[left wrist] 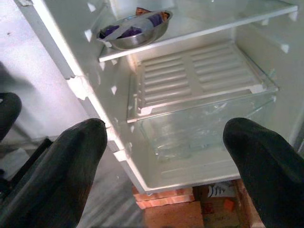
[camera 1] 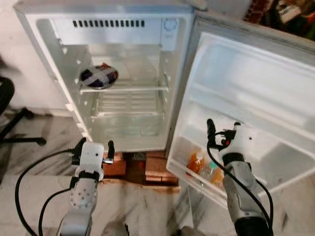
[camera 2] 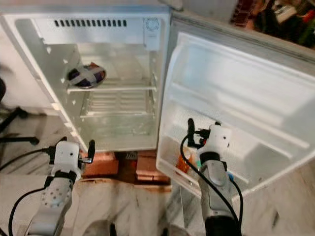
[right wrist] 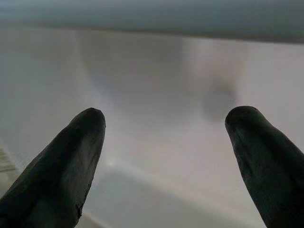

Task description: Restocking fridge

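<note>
— Two grippers are up in front of the small white fridge (camera 1: 123, 73) with its door swung wide; what does the left eye view give?

— The left gripper (camera 1: 94, 146) is raised before the cabinet's bottom edge, fingers spread and holding nothing. Above and beyond it, a round steel bowl with a dark, white-crossed cover (camera 1: 99, 76) sits on the clear upper shelf (camera 1: 133, 88). The right gripper (camera 1: 224, 129) stands in front of the open white door (camera 1: 256, 83), fingers apart, empty. Just below it, orange and green bottles (camera 1: 204, 167) stand in the door's lowest bin.

— And the right eye view?

— Same scene. Red bricks (camera 2: 125, 164) lie under the cabinet, past the left gripper.

— Left wrist view?

— Its two black fingers (left wrist: 61, 171) are wide apart and empty. Ahead, between them, is the clear crisper drawer (left wrist: 204, 128) under a ribbed white cover (left wrist: 199, 71); the bowl is further ahead on the shelf above.

— Right wrist view?

— Black fingers (right wrist: 57, 171) parted, nothing between them, facing the door's plain white inner wall close ahead.
</note>
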Motion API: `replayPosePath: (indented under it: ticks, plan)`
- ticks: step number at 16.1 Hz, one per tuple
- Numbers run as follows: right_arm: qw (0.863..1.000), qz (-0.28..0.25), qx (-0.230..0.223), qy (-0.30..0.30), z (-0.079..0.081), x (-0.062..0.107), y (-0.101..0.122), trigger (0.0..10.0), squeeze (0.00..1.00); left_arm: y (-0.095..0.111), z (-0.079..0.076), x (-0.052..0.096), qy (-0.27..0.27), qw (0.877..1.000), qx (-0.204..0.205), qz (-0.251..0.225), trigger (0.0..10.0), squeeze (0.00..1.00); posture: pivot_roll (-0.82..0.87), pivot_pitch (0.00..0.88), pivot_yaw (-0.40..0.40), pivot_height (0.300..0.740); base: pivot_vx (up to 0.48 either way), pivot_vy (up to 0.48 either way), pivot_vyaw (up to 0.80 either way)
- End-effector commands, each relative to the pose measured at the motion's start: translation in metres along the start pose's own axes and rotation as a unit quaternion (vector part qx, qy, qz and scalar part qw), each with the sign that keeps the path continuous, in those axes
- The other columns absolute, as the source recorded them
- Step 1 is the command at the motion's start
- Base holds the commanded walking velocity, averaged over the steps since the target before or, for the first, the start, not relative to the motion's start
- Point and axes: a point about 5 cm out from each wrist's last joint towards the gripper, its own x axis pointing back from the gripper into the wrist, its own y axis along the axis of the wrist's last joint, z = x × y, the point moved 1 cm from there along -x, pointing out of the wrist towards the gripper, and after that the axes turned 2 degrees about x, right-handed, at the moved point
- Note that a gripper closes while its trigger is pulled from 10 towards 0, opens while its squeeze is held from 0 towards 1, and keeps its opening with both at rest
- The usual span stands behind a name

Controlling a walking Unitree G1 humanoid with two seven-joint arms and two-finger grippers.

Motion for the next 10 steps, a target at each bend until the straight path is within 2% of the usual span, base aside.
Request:
replayPosePath:
  ticks: [1, 3, 5, 10]
  plan:
    - [1.0, 0.019, -0.009, -0.009, -0.0045, 0.0022, -0.0066, 10.0, 0.0, -0.002, -0.0008, -0.0009, -0.002, 1.0, -0.009, 0.003, 10.0, 0.0, 0.11, 0.045, -0.043, 0.74, 0.0, 0.0, 0.0]
    - [0.999, 0.025, -0.036, -0.004, -0.0009, 0.0012, -0.0085, 10.0, 0.0, -0.0005, -0.0038, -0.002, 0.0, 1.0, -0.007, 0.002, 10.0, 0.0, 0.11, 0.047, -0.042, 0.74, 0.0, 0.0, 0.0]
    - [0.999, 0.023, -0.029, 0.001, 0.001, 0.0002, -0.0072, 10.0, 0.0, -0.0005, -0.0079, -0.0018, -0.002, 1.0, -0.006, 0.001, 10.0, 0.0, 0.11, 0.048, -0.045, 0.74, 0.0, 0.0, 0.0]
    - [1.0, 0.016, -0.025, 0.0, -0.0028, -0.002, -0.0041, 10.0, 0.0, -0.0021, -0.0092, -0.0032, 0.008, 1.0, -0.006, 0.006, 10.0, 0.0, 0.1, 0.05, -0.051, 0.74, 0.0, -0.304, 0.0]
